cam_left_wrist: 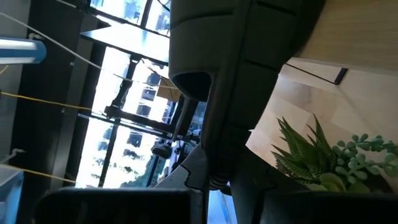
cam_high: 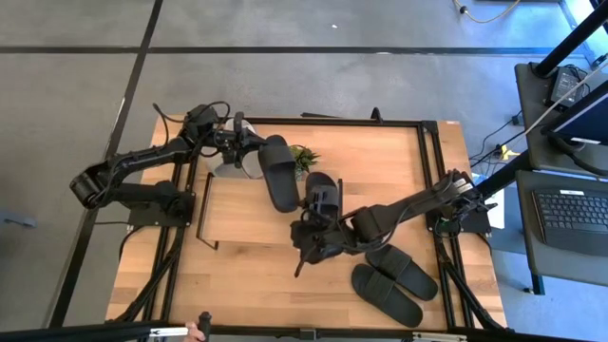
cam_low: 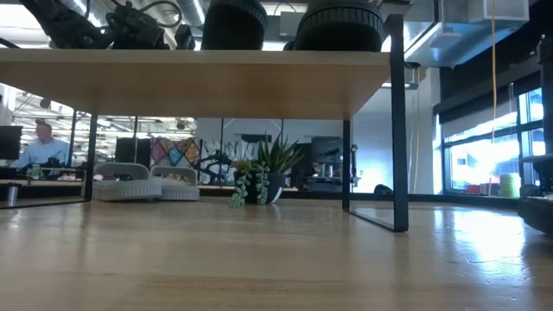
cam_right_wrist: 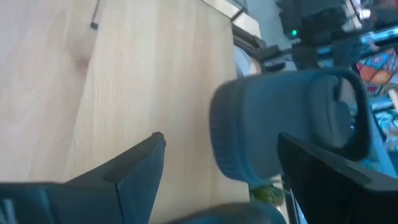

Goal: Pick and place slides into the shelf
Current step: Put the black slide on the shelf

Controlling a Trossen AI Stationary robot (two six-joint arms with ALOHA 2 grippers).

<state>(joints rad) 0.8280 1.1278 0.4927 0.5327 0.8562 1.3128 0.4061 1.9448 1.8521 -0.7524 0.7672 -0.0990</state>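
The shelf [cam_high: 242, 214] is a light board on black frames; the low view shows its board [cam_low: 173, 82] from below. Two black slides lie on top of it. My left gripper [cam_high: 252, 142] is shut on the far end of one slide [cam_high: 278, 176]. My right gripper [cam_right_wrist: 217, 168] is open at the near end of the other slide [cam_high: 323, 195], one finger on either side. Two more black slides [cam_high: 385, 294] [cam_high: 406, 271] lie on the table near the right. Two grey-white slides [cam_low: 130, 186] [cam_low: 177, 186] rest on the table behind the shelf. My left gripper pinches the black slide's far end [cam_left_wrist: 233, 143] between its two fingers, coming level from the table's left. The slide [cam_low: 233, 22] runs out ahead of the fingers, with its underside on the shelf board. My right gripper stands open around the other slide's end [cam_right_wrist: 280, 124]; whether a finger touches it I cannot tell.
A small green potted plant [cam_high: 304, 157] stands at the shelf's far side, close to both slides, and shows under the board [cam_low: 259, 177]. The shelf's black leg [cam_low: 397, 130] stands to the right. A person [cam_low: 39, 147] sits far behind the table.
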